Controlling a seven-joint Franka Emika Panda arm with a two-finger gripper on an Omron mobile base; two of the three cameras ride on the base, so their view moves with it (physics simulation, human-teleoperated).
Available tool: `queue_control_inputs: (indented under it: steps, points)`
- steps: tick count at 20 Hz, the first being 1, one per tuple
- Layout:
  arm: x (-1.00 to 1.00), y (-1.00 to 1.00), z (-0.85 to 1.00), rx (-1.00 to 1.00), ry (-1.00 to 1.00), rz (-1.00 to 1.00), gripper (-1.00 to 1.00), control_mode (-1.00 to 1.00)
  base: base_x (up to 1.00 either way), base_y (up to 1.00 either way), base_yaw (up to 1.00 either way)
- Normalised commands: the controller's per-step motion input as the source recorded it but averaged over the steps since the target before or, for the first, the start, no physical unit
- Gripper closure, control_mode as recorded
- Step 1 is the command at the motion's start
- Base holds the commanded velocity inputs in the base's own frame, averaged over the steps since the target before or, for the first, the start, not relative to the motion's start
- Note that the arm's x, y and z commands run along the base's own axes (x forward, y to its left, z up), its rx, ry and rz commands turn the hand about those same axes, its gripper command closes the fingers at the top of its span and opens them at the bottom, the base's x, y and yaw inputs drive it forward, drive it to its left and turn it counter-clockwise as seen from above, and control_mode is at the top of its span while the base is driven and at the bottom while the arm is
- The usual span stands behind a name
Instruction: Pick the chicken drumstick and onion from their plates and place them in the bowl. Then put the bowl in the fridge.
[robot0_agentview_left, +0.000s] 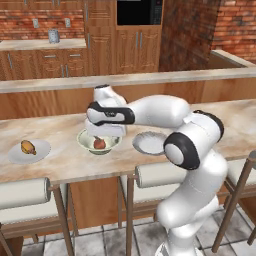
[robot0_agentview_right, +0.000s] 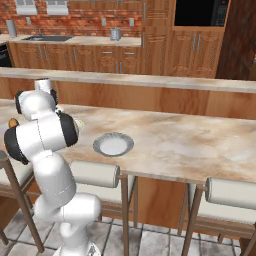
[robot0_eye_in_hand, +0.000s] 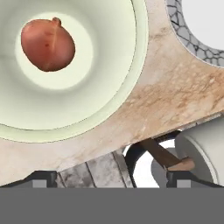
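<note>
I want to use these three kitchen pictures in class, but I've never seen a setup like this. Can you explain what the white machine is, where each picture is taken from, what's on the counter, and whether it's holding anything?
The white machine is a robot arm in a computer-rendered kitchen. Two pictures come from cameras on its base, behind it to the left and to the right. The third comes from a camera on its hand, looking down past the claw.

On the marble counter stand a pale bowl with a reddish onion inside, a grey plate to the left carrying a chicken drumstick, and an empty plate to the right. Padded stools stand in front.

The claw hangs over the bowl, open, holding nothing.
</note>
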Motion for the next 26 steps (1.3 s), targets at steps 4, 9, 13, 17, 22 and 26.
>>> queue_control_inputs:
  steps: [4,9,13,17,22,26]
  points:
    - [-0.52,-0.46,0.14,0.12,-0.09,0.15,-1.00,-1.00,0.00,0.00,0.00]
    - [-0.19,-0.17,0.18,0.07,0.08,0.12,-1.00,-1.00,0.00,0.00,0.00]
    - [0.00,0.00,0.00,0.00,0.00,0.00,-1.00,-1.00,0.00,0.00,0.00]
    - [0.00,0.00,0.00,0.00,0.00,0.00,-1.00,-1.00,0.00,0.00,0.00]
    - [0.00,0.00,0.00,0.00,0.00,0.00,-1.00,-1.00,0.00,0.00,0.00]
    - [0.00,0.00,0.00,0.00,0.00,0.00,-1.00,-1.00,0.00,0.00,0.00]
